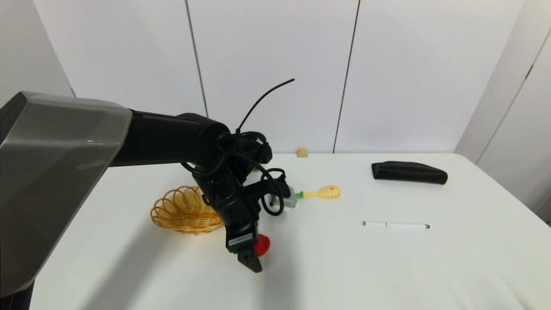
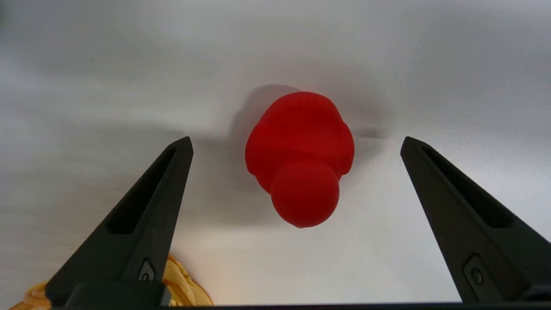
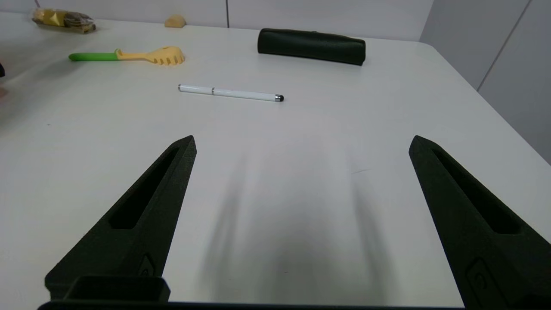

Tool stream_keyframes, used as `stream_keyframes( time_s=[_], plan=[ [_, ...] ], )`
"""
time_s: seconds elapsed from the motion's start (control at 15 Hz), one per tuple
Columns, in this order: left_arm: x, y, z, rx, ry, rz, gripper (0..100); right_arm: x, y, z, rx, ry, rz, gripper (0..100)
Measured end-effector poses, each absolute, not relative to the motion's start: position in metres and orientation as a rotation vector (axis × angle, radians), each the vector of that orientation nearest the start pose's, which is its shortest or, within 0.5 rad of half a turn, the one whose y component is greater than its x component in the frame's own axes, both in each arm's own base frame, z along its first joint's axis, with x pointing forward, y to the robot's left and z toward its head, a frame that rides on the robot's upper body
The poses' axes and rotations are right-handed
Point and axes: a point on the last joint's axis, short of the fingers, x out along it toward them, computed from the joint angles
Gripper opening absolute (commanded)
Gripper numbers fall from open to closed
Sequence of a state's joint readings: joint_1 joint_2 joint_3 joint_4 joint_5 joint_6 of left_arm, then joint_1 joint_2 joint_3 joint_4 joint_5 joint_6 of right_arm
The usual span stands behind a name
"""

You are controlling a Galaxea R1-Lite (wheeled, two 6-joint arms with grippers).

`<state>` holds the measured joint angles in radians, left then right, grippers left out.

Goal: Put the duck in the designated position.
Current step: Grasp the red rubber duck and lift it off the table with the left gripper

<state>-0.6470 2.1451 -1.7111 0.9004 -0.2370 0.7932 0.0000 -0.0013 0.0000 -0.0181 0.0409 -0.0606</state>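
Right now the duck [image 2: 300,159] sits on the white table [image 1: 387,267], between the spread fingers of the left gripper [image 2: 297,146], untouched.
Just beside it toward the robot's left is the wicker basket [image 1: 183,211]; farther off lie a yellow spoon with a green handle [image 1: 323,192], a white pen [image 1: 395,224] and a black case [image 1: 409,172]. The right gripper [image 3: 301,144] hangs wide apart over bare table, holding nothing.
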Motion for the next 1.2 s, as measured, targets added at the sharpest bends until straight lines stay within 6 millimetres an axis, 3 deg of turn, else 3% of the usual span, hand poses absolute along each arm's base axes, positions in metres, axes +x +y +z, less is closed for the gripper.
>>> stream_keyframes(
  time_s=[0.73,0.8,1.2],
  plan=[
    [0.2983,-0.2322,0.1454,0.904,0.998,-1.259,100,-0.0229,0.0009,0.0773,-0.061,-0.02,0.04,100],
    [0.2984,-0.2322,0.1452,0.905,0.999,-1.259,0,-0.0229,0.0009,0.0773,-0.061,-0.02,0.04,100],
    [0.3007,-0.234,0.1446,0.901,0.978,-1.257,0,-0.0229,0.0009,0.0773,-0.061,-0.021,0.04,100]
  ],
)
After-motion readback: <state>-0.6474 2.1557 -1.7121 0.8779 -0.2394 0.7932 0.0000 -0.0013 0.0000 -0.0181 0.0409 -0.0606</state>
